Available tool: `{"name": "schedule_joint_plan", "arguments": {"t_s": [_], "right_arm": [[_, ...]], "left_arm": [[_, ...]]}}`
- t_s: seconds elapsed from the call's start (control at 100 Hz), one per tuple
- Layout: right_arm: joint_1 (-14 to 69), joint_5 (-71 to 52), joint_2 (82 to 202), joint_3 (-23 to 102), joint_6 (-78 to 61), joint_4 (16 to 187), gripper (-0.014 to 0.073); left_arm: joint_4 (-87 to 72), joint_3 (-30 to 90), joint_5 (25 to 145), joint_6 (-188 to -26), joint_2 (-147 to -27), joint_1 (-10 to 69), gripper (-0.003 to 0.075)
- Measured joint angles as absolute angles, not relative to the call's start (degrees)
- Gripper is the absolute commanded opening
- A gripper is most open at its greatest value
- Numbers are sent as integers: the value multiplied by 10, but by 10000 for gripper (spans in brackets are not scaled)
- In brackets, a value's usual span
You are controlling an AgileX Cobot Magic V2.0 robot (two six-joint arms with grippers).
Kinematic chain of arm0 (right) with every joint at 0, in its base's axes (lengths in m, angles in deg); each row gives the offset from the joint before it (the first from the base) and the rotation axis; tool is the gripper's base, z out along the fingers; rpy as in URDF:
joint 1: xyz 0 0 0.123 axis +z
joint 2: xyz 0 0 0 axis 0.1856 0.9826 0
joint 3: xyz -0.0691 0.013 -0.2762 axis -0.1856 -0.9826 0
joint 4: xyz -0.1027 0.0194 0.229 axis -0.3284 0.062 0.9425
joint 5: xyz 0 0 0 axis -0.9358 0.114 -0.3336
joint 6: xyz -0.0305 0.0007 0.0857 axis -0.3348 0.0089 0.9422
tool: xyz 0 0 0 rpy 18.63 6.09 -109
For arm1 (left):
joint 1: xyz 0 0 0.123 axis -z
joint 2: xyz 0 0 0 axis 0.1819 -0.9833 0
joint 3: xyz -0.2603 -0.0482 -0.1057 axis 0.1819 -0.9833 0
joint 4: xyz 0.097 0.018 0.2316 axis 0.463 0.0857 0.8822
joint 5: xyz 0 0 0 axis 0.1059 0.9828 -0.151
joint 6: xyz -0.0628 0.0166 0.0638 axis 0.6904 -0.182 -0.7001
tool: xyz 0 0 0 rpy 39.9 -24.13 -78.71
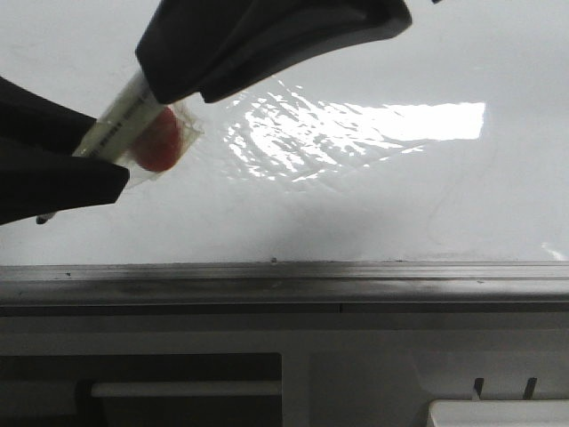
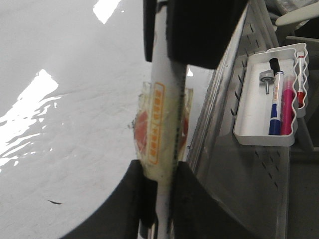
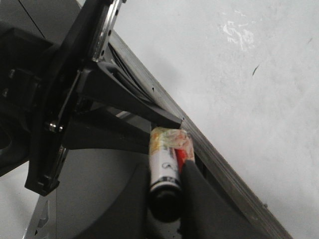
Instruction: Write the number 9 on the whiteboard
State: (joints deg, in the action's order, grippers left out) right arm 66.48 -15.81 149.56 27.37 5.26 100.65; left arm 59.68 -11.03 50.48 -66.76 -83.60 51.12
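the left gripper (image 2: 159, 112) was clamped on a white marker pen (image 2: 164, 124) wrapped in clear tape with a red patch, the barrel running lengthwise between both jaws. the right gripper (image 3: 172, 169) was closed on a black-capped marker (image 3: 164, 186) beside the grey edge rail (image 1: 284, 280). the whiteboard (image 1: 373, 205) lay under the left jaws. no number 9 was visible; one tiny black tick (image 2: 55, 202) was near them.

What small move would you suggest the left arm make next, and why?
Probably ease the left gripper down until the marker tip meets the whiteboard. The gripper is shut on the marker over the board, and no number 9 shows, only a tiny tick mark.
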Motion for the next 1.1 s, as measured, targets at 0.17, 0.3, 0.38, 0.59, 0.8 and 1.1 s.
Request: {"name": "schedule_joint_plan", "arguments": {"t_s": [0.17,0.3,0.38,0.59,0.8,1.1], "right_arm": [[665,-158,1496,275,53,1009,-76],[663,-159,1496,275,53,1009,-76],[663,-158,1496,275,53,1009,-76],[644,-159,1496,275,53,1009,-76],[622,-160,1487,275,53,1009,-76],[550,-202,1486,326,81,1010,-65]], "left_arm": [[596,-110,505,-668,-836,511,223],[578,-110,504,-668,-833,511,288],[550,-110,507,-668,-815,511,283],[465,-110,539,-667,-703,511,283],[352,-110,571,-666,-600,510,283],[336,-110,601,-665,-591,507,283]]}}
